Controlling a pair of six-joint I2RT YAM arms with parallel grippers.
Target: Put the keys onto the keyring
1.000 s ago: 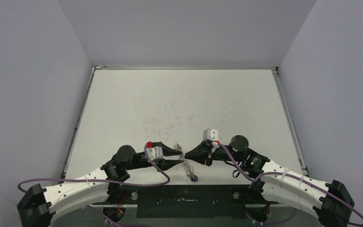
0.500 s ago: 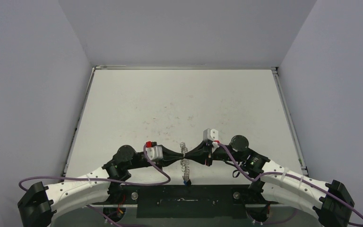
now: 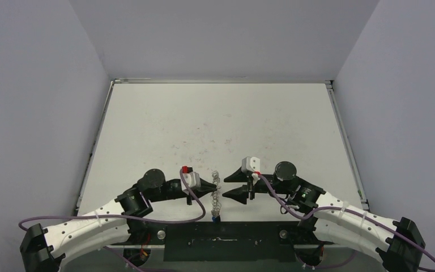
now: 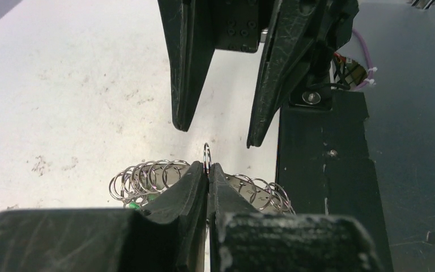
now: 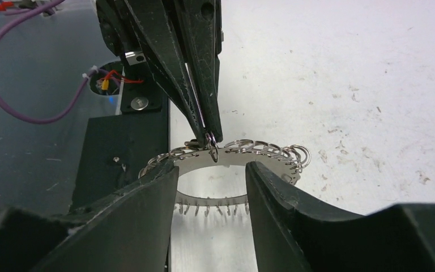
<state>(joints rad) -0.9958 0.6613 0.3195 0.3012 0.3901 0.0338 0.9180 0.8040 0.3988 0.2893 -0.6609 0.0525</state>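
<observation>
**Student:** What does the top view show at the centre of the near edge?

**Instructor:** The keyring (image 3: 216, 192) appears edge-on and upright. It lies between the two arms' tips, above the strip where the white table (image 3: 215, 124) meets the black base plate (image 3: 221, 241). A small dark blue item (image 3: 217, 216) hangs at its lower end.

**Student:** How does the left gripper (image 4: 208, 170) stand?

**Instructor:** Its two fingers are pressed together on one small wire loop at the top of the keyring's rim. The loop projects just beyond the fingertips, and the remaining loops fan out to either side below them.

**Student:** And the right gripper (image 5: 210, 170)?

**Instructor:** Its jaws stand moderately apart and hold nothing. In the right wrist view one finger lies on each side of the ring's flat silvery band. Whether either finger touches the band cannot be told. The left arm's pinched tip meets the rim directly opposite.

**Student:** Where are the keys?

**Instructor:** They cannot be made out in any view. Only a green speck (image 4: 129, 205) shows among the loops in the left wrist view. Whether the ring's lower edge rests on the table also cannot be told.
</observation>
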